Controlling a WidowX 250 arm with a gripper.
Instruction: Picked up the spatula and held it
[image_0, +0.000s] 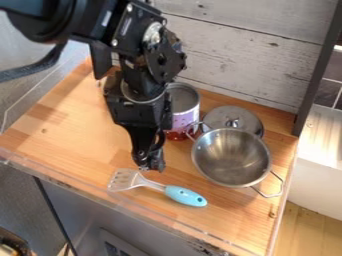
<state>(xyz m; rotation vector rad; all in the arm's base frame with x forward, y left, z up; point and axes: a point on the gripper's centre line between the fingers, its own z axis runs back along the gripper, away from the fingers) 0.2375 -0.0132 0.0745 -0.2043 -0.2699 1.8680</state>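
Note:
The gripper hangs down near the middle of the wooden counter, its tip just above and behind the neck of the spatula. Flat on the wood lies the spatula, its slotted metal head to the left and its light blue handle to the lower right. I cannot tell whether the gripper touches the spatula's metal part. The blue handle is apart from the gripper.
A steel pot with two wire handles stands right of the gripper. Behind it are a metal lid and an open can. A clear raised edge runs along the counter's front, and a white plank wall stands behind.

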